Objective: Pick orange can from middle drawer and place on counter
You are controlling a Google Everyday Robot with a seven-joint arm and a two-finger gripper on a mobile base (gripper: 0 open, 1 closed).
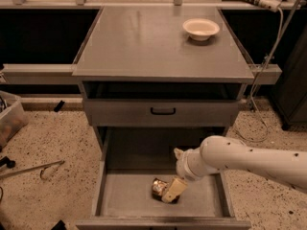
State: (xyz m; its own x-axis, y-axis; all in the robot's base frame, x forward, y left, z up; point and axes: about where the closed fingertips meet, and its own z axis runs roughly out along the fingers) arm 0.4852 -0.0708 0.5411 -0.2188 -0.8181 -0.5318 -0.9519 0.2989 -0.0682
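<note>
The orange can (pixel 159 186) lies on the floor of the pulled-out middle drawer (pixel 124 195), near its centre front. It is small, shiny and dented. My gripper (pixel 173 190) reaches down into the drawer from the right on its white arm (pixel 240 159). It is right against the can's right side and covers part of it. The counter (pixel 144 42) is the flat grey top of the cabinet, above and behind.
A white bowl (pixel 201 28) sits on the counter's back right. A shut drawer front with a black handle (pixel 162 111) is above the open drawer. A plastic bin (pixel 9 121) stands on the floor at left; a cable (pixel 261 87) hangs at right.
</note>
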